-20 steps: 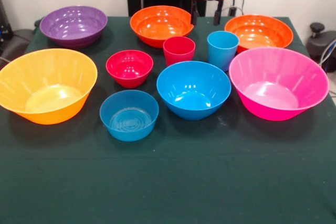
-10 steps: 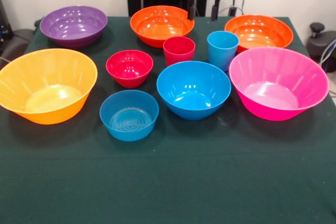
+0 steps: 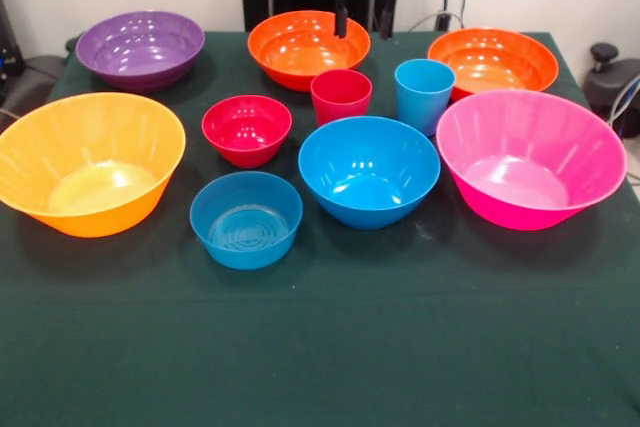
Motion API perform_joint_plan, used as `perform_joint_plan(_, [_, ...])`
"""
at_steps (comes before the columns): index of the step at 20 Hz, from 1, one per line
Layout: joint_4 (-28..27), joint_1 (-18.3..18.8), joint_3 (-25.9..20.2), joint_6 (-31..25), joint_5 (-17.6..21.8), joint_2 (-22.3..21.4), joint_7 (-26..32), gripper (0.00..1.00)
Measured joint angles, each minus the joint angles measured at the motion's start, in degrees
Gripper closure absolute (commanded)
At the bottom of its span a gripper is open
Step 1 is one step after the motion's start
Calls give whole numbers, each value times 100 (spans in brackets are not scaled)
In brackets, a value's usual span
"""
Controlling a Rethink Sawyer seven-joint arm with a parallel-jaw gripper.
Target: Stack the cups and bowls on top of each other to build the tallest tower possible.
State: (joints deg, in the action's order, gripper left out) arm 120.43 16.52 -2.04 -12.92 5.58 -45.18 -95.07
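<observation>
My gripper (image 3: 362, 21) hangs open and empty at the back, over the right rim of an orange bowl (image 3: 300, 47). Just in front stand the red cup (image 3: 341, 97) and the taller light blue cup (image 3: 424, 97). Around them sit a small red bowl (image 3: 247, 130), a small blue bowl (image 3: 246, 219), a mid-sized blue bowl (image 3: 369, 171), a purple bowl (image 3: 140, 48), a second orange bowl (image 3: 493, 59), a large yellow-orange bowl (image 3: 88, 163) and a large pink bowl (image 3: 525, 159). No tower is in view: every piece stands alone, upright.
A dark green cloth (image 3: 330, 347) covers the table, with a wide bare stretch along the front. Dark equipment (image 3: 612, 82) sits off the table's right edge.
The gripper has moved left and slightly up, from beside the orange bowl to above its right rim. Cups and bowls have not moved.
</observation>
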Motion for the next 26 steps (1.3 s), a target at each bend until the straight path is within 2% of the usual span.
perform_joint_plan(14, [-608,359,-81,-57,234,32,0,0])
perform_joint_plan(21, [-903,715,-261,-94,520,97,0,0])
perform_joint_plan(26, [-1164,956,-355,-103,818,336,0,0])
